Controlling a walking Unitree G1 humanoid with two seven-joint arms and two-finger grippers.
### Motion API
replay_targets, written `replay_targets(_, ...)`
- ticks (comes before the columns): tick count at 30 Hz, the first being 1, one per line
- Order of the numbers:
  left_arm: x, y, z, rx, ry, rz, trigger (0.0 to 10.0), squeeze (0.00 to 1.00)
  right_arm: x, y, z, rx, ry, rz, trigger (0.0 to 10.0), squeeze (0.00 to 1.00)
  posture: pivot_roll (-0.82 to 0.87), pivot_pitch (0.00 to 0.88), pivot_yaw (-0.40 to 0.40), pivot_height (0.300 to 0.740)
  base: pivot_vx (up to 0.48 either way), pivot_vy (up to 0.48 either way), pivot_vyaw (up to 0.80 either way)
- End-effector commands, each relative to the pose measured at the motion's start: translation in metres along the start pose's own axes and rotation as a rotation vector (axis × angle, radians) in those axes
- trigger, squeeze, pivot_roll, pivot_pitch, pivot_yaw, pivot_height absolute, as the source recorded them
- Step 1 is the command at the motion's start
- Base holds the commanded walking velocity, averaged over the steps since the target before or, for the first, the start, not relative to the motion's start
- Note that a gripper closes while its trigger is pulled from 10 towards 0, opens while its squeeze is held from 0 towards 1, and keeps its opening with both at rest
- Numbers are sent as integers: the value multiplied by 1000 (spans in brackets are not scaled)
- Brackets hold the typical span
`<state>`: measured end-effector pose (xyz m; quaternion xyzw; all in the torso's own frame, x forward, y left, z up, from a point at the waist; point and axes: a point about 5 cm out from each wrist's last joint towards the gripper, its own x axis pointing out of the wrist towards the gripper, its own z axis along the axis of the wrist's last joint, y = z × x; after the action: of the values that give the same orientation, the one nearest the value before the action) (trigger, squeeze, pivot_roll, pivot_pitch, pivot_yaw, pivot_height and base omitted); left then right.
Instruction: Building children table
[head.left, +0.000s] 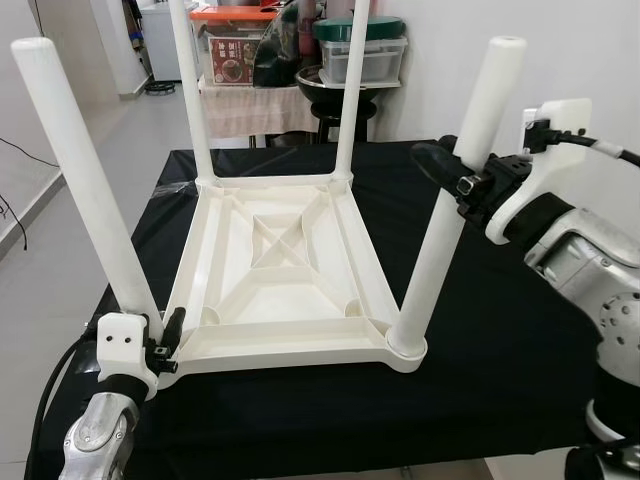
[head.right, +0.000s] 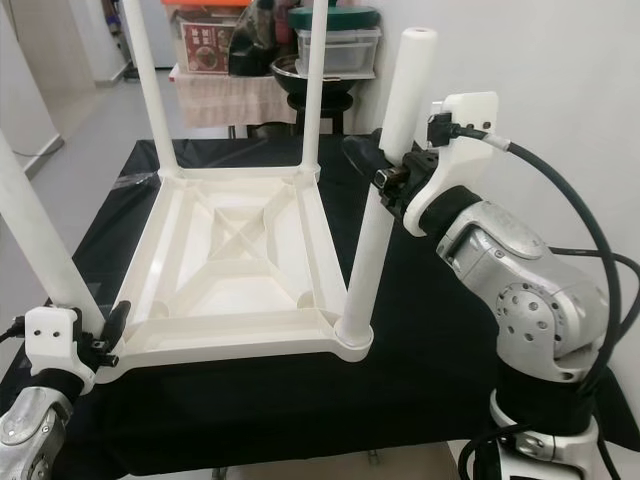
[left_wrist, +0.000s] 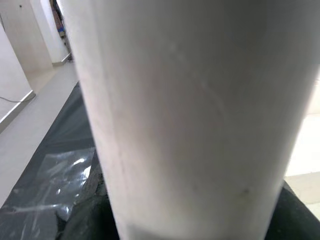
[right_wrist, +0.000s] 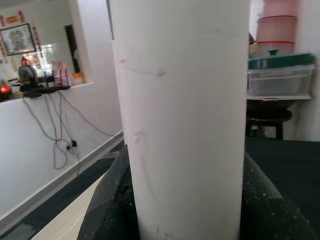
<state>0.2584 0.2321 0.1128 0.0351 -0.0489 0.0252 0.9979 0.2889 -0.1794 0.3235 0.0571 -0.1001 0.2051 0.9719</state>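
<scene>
My right gripper (head.right: 385, 178) is clamped around the near right leg (head.left: 455, 200) a little above its middle, black fingers wrapped to either side of the white tube, which stands close in front of the right wrist camera. Below the grip, the leg runs down into the corner socket of the upturned tabletop (head.left: 290, 275), and it leans outward, away from the top's centre, but I judge it fully seated. If I push down along my wrist line rather than along the socket's axis, the leg may lever the corner up off the black cloth (head.left: 500, 360).

My left gripper (head.left: 165, 340) sits low at the base of the near left leg (head.left: 85, 185), right by its corner; its fingers are closed around the tube. This leg leans outward too. If that hold is loose, force from my right side could slide the whole top across the cloth toward the edge.

Beyond both grippers, the two far legs (head.left: 192, 95) stand upright in their sockets; a hard shove could rock them loose
</scene>
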Motion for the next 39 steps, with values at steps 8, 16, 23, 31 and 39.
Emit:
replay_targets(8,20,28,98,114,-280,39,2235,0,-11,-72,-23,43,59,-505,0,0,-2,20,-19,740,0,0,0)
replay_targets(16,47,46,272,225,-735,-23,10000,0,-4,-81,-69,186,184,-645,7529,0,58,0,-21,740,0,0,0)
replay_targets(23,49,6,383,259,-969,-252,10000,0,12,-39,-154,452,404,-654,10000,0,82,0,28,740,0,0,0)
replay_targets(31,67,-59,419,224,-912,-601,10000,0,28,-22,-211,762,496,-733,10000,0,102,0,86,740,0,0,0)
replay_targets(39,87,-134,409,216,-756,-1008,10000,1000,6,-31,-247,797,563,-873,10000,0,110,0,144,740,0,0,0)
